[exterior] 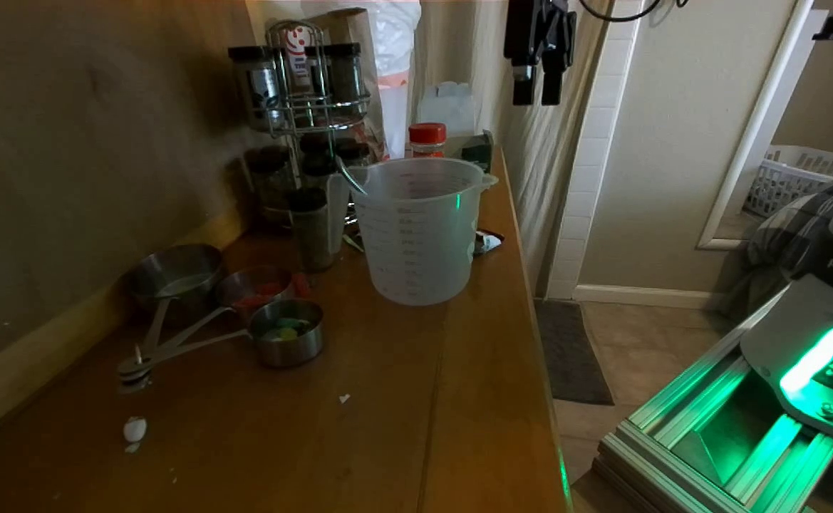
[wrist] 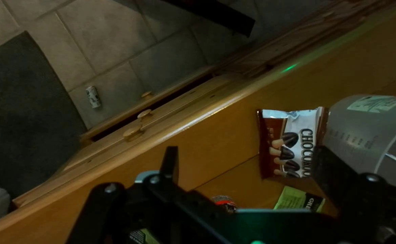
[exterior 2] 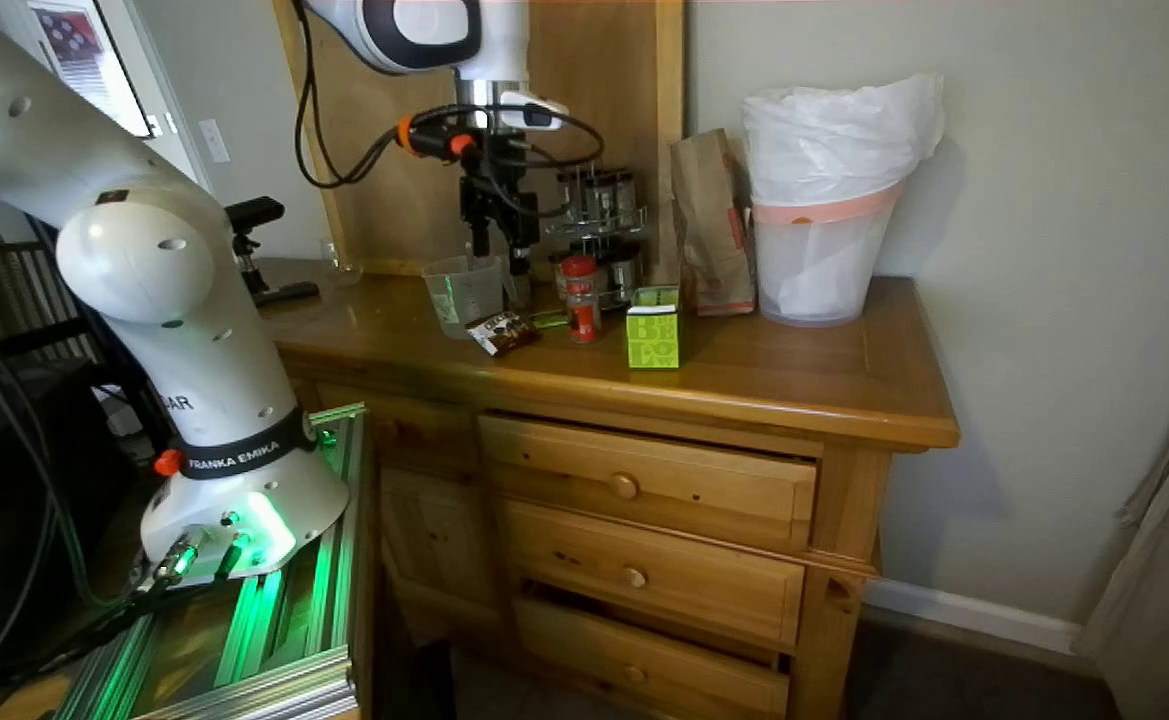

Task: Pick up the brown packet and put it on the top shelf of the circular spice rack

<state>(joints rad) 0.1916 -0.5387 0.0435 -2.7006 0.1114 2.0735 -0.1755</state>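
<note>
The brown packet (wrist: 289, 142), brown and white with "Chocoko" lettering, lies on the wooden counter against the measuring jug; it also shows in both exterior views (exterior 2: 501, 333) (exterior: 487, 243), partly hidden by the jug in the first. My gripper (wrist: 247, 157) is open and empty, its fingers wide apart. In both exterior views the gripper (exterior 2: 500, 252) (exterior: 538, 96) hangs in the air above the counter, apart from the packet. The circular spice rack (exterior: 309, 128) stands behind the jug, with dark-lidded jars on its top and lower tiers; it also shows beyond the gripper (exterior 2: 596, 226).
The translucent measuring jug (exterior: 420, 235) stands beside the packet. A red-lidded jar (exterior 2: 581, 300), a flat green packet (wrist: 296, 198) and a green box (exterior 2: 653, 340) are nearby. A paper bag (exterior 2: 714, 230) and lined bin (exterior 2: 814, 260) stand farther along. Metal measuring cups (exterior: 288, 349) lie on the counter.
</note>
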